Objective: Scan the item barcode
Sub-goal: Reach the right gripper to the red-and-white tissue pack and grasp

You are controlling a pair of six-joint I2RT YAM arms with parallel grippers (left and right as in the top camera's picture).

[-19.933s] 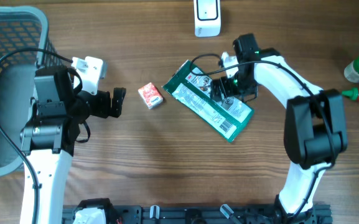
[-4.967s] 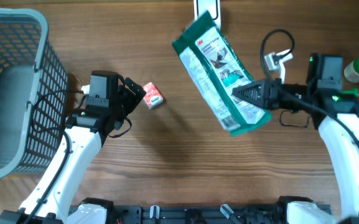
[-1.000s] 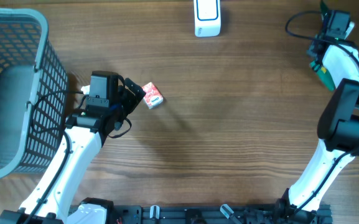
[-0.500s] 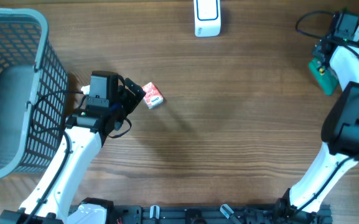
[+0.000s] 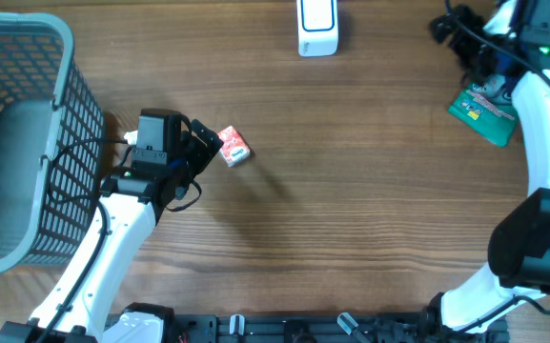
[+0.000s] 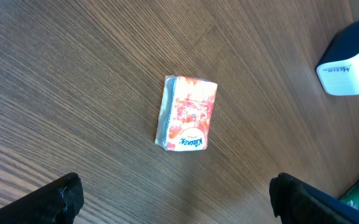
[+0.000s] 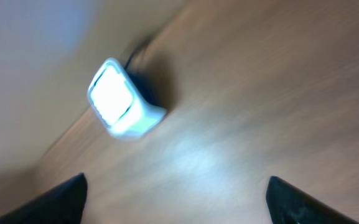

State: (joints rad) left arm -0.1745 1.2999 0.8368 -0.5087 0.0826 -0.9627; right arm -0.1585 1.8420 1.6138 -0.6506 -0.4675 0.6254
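Here flat on table (image 5: 370,210), far right: pack (image 5: 482,105), ungripped.
Right claw (image 7: 178,198) wide, empty, facing scanner (image 7: 122,99); left claw (image 6: 178,199) wide, empty, over tissues (image 6: 186,114).

item: green packet (image 5: 480,111), flat, far right | item: red tissue pack (image 5: 233,147), flat, mid-left | scanner (image 5: 316,27): top centre

Matt wood-grain table (image 5: 351,191), glossy wrapped red packet (image 6: 187,114), grey plastic mesh basket (image 5: 72,90).
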